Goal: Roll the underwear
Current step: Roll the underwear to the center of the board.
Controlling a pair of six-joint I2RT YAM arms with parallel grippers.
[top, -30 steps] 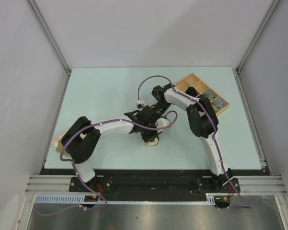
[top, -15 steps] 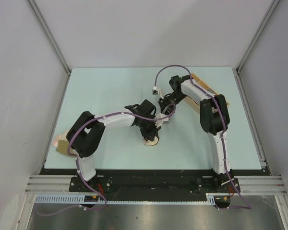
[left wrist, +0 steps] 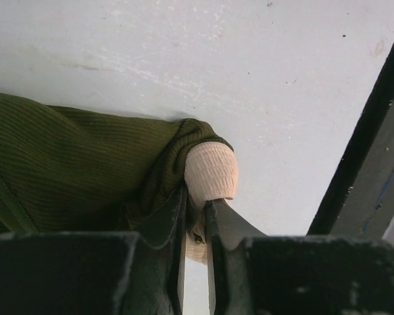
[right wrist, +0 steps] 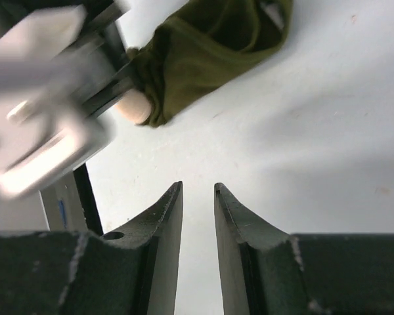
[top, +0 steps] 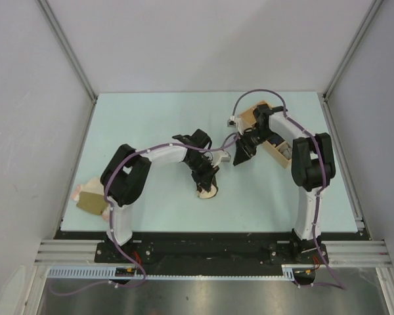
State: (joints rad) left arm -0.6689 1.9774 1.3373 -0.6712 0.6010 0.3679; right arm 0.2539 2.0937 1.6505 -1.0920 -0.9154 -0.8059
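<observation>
Left gripper (left wrist: 196, 207) is nipped nearly shut on the pink-beige cloth roll (left wrist: 210, 172), olive ribbed underwear (left wrist: 65, 164) bunched just left of its tips; right gripper (right wrist: 198, 190) is slightly parted and empty, well short of both; likely light, floppy knit, so pinch the thick folded edge.

We see a pale mint-green worktop (top: 151, 118) closed in by plain light grey walls (top: 26, 131) on three sides (slim metal posts (top: 67, 49) stand at the back corners). An aluminium rail (top: 217, 251) runs along its near edge. The light is even.
</observation>
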